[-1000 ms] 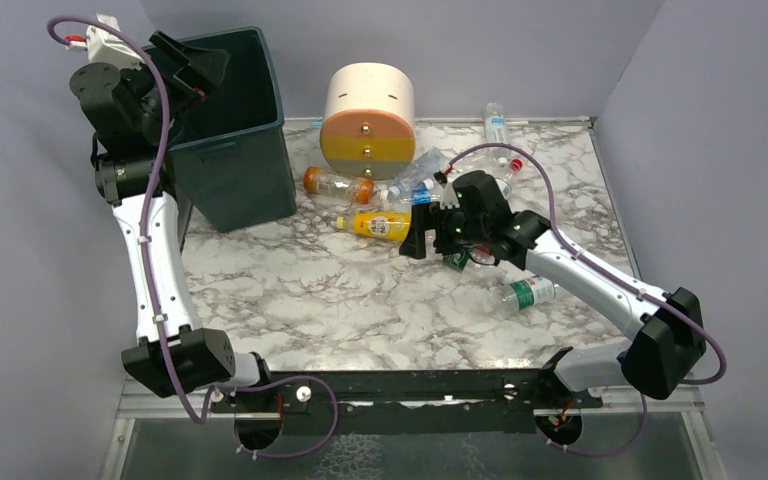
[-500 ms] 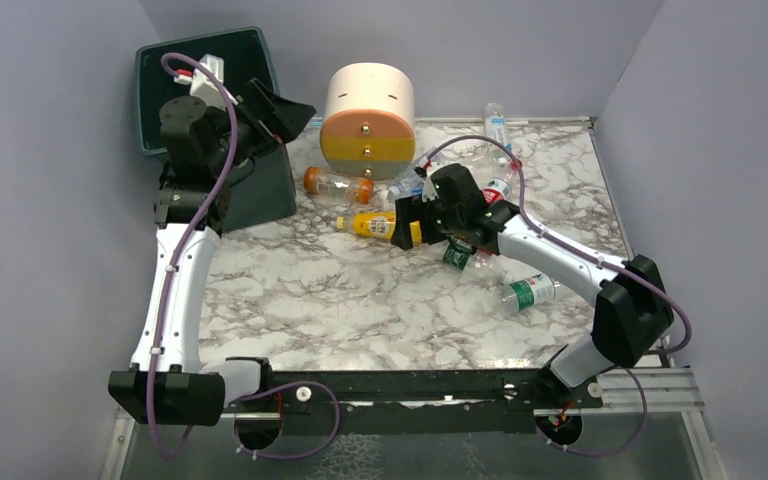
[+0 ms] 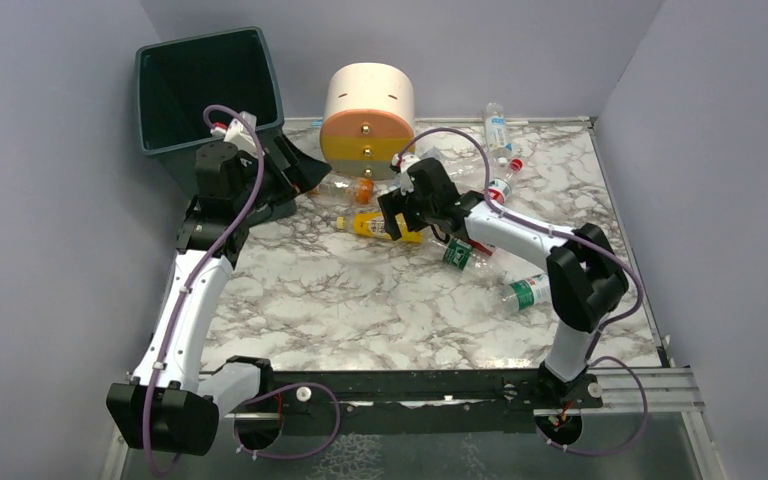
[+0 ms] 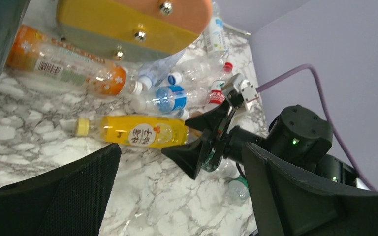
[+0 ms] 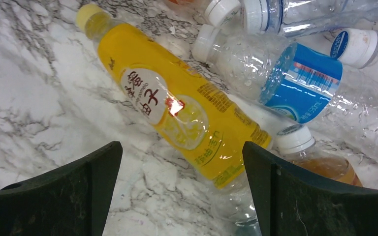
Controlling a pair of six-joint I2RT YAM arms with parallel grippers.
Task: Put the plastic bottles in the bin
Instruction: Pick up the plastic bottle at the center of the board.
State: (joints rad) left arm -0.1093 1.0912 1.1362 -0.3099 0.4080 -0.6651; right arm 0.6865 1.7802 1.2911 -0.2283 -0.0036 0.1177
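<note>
marble tabletop (image 3: 360, 300); yellow bottle (image 5: 177, 105), white label, chinese characters.

Enclosed marble-topped table with plain walls and one small drawer unit

Table (image 3: 340, 300): white top veined in grey, rectangular, with a thin pale rim along the far edge and the right side. Back wall (image 3: 480, 50), left wall (image 3: 30, 260) and right wall (image 3: 730, 180): flat panels, lavender-grey, unmarked, closing the table in on three sides. Drawer unit (image 3: 368, 105): round, cream above, then an orange band and a yellow band, with small brass-coloured knobs on its front. It stands at the far edge of the table, near the back wall. A dark glossy panel (image 3: 420, 455) runs below the near edge. Light: even and soft, with mild sheen on the marble and only faint shadows.
</note>
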